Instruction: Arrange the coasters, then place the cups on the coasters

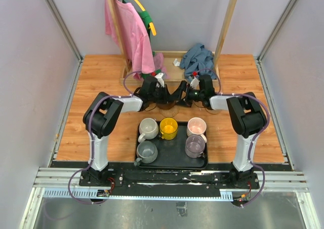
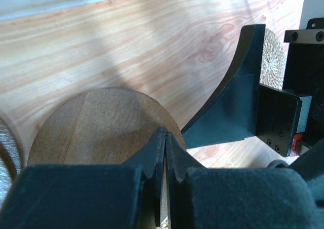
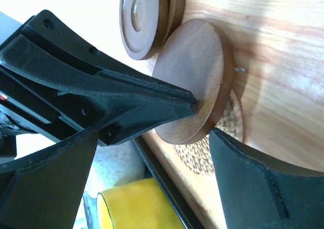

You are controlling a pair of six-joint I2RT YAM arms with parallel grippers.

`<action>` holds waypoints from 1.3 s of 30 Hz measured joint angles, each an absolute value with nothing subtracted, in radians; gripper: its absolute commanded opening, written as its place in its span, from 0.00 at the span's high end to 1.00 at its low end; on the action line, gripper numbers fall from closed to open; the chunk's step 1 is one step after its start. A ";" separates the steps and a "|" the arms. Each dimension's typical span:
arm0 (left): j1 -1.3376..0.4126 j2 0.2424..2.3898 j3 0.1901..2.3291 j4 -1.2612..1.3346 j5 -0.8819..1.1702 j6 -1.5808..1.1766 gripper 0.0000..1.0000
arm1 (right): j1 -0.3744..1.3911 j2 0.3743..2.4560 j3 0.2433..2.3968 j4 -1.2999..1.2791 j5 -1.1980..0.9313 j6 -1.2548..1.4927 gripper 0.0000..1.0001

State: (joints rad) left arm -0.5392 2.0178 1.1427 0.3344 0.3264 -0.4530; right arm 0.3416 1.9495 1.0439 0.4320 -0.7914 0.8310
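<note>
Mugs [image 1: 168,128], five in all, stand in the black tray [image 1: 174,157]. At 12 o'clock from the tray, both arms meet over the coasters. The left claw [image 2: 164,150] is pressed together over the face of a brown coaster [image 2: 101,125], which sits tilted. The right claw [image 3: 154,138] is spread wide, one finger on either side of that coaster, gripping nothing. The disc overlaps a woven coaster [image 3: 215,148] lying flat on the wood. A second brown coaster [image 3: 144,21] rests just beside it.
</note>
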 measured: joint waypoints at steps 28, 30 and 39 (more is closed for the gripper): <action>-0.504 1.649 0.983 0.140 0.194 -0.419 0.58 | 0.381 1.975 1.287 0.459 -0.815 0.779 0.23; -0.500 1.607 0.967 0.130 0.141 -0.411 0.58 | 0.385 1.944 1.287 0.369 -0.773 0.706 0.23; -0.459 1.658 0.938 0.089 0.027 -0.423 0.61 | 0.399 1.912 1.287 0.135 -0.661 0.511 0.23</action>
State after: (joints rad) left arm -0.4591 1.6581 0.9379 0.0891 0.0273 -0.4229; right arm 0.3988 1.9121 1.2865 0.1349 -0.6609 0.5110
